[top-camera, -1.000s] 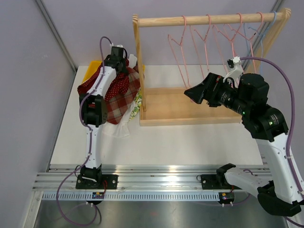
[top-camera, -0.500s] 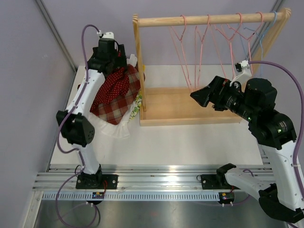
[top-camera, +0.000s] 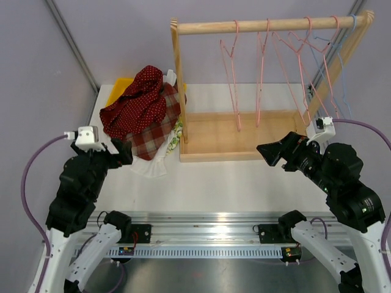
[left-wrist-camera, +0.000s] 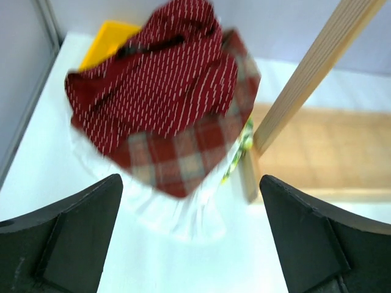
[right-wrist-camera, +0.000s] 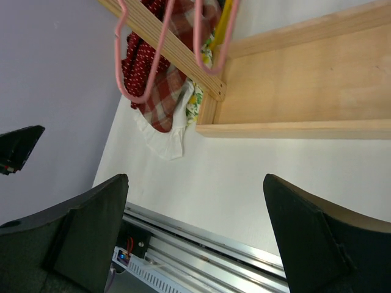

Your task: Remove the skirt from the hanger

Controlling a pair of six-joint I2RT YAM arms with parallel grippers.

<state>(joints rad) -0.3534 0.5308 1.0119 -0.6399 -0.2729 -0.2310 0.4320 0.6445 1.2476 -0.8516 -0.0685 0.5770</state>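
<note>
We have dropped the skirt (top-camera: 142, 101) onto the pile (top-camera: 153, 139) left of the rack (top-camera: 269, 25) and pulled our left gripper (top-camera: 120, 152) back, spread and empty like the right gripper (top-camera: 272, 151), leaving the hangers (top-camera: 231, 67) bare.

Lighting is even and diffuse from overhead, and shadows are faint. Glare marks the metal rail (top-camera: 223, 232). Left wrist view is motion-blurred: dots on the red skirt (left-wrist-camera: 165, 91) smear into streaks.
</note>
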